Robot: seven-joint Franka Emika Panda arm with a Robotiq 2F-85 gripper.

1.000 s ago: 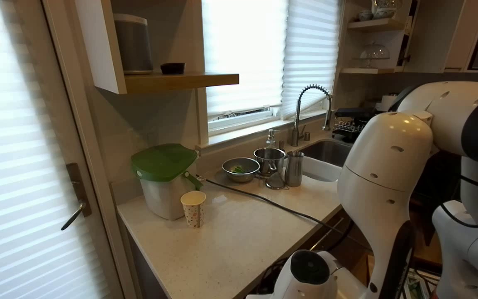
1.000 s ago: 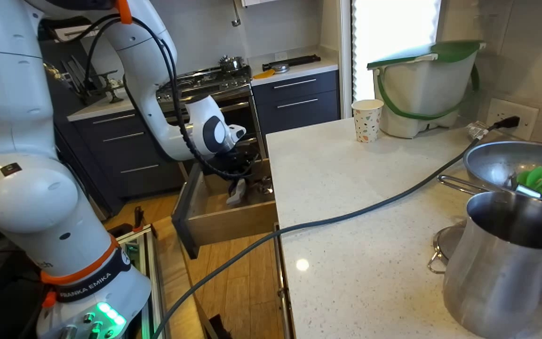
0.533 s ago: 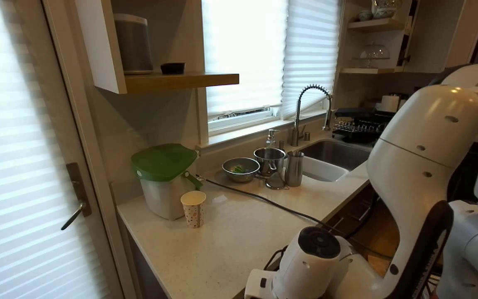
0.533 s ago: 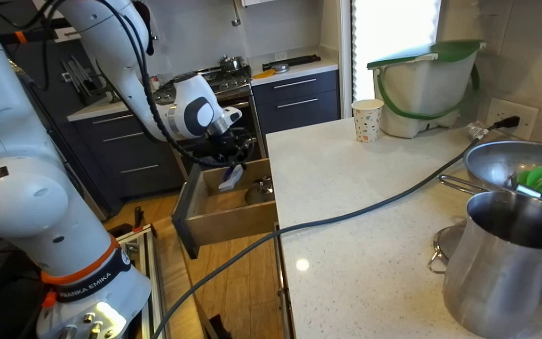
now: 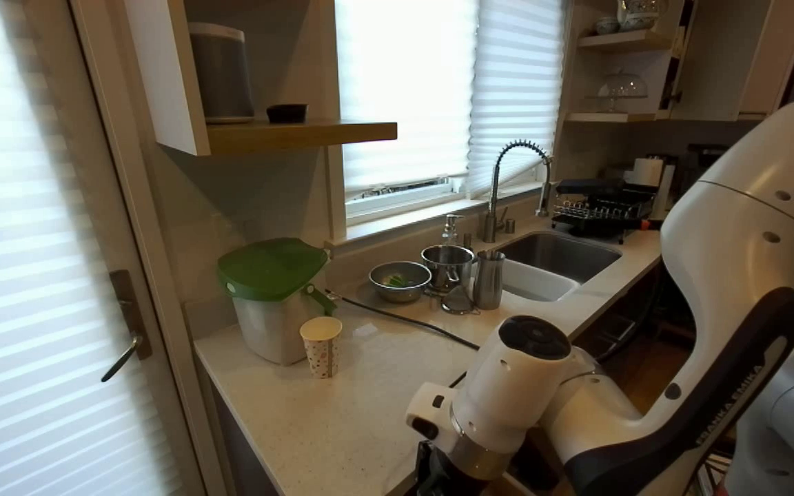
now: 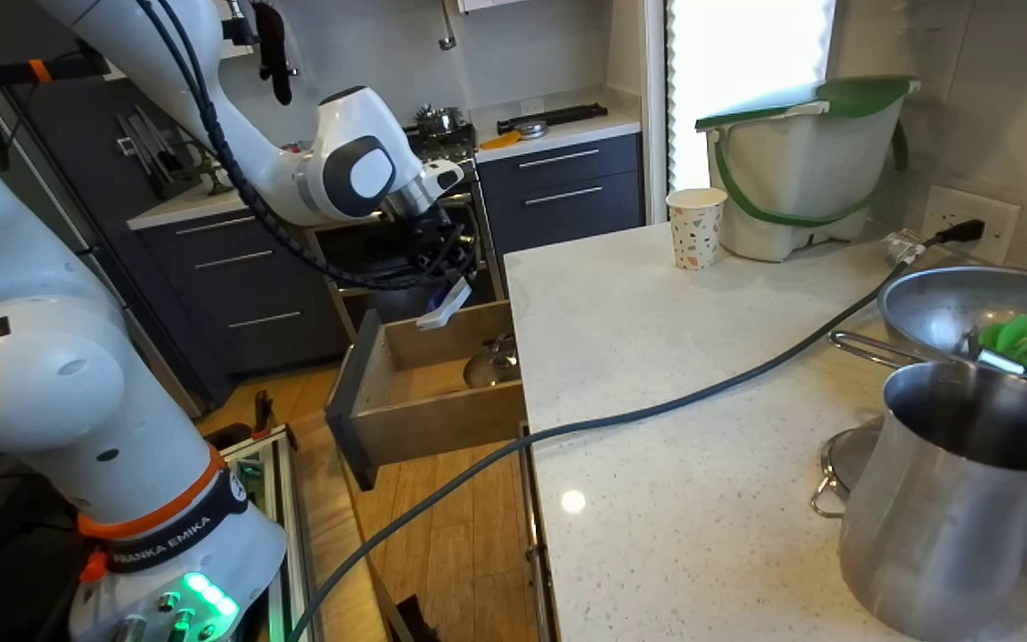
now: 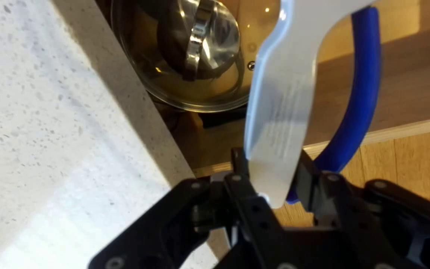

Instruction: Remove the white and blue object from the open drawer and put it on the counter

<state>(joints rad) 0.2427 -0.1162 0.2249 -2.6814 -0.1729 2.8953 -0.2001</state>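
White and blue thing (image 7: 286, 104): slim, tilted, pale smooth body, lettering too blurred to read, bright blue strip bowing out alongside. Just one, held above open drawer (image 6: 442, 424) by one tool (image 7: 273, 173), jaws pinched on its white end. I count rightward: one glass lid (image 7: 215, 45) in drawer; on surface (image 6: 656, 508) just beside, one paper cup (image 6: 696, 232), one green-lidded bin (image 6: 790, 174), one steel pitcher (image 6: 941, 526), one metal bowl (image 6: 934, 301).
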